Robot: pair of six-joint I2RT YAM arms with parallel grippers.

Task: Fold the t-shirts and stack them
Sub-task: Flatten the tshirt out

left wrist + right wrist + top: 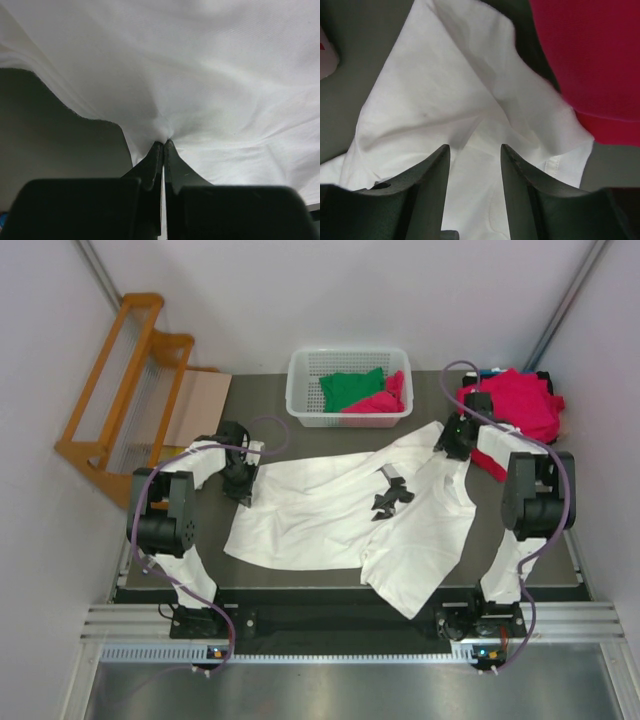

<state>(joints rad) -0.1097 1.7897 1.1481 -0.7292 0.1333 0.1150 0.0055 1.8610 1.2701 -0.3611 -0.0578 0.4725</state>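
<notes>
A large white t-shirt [330,510] with a small black chest print [390,498] lies spread and rumpled across the dark table, one corner hanging over the near edge. My left gripper [247,488] is shut on the shirt's left edge; the left wrist view shows the cloth [200,75] pinched between the closed fingers [163,146]. My right gripper [447,445] is open over the shirt's upper right part; the right wrist view shows white cloth [470,115] between the spread fingers [476,148]. Crimson-pink shirts [515,400] are piled at the back right and also show in the right wrist view [590,55].
A white lattice basket [300,405] at the back centre holds a green shirt [352,388] and a crimson-pink one [385,398]. An orange wooden rack [125,380] leans at the back left. White walls close in both sides.
</notes>
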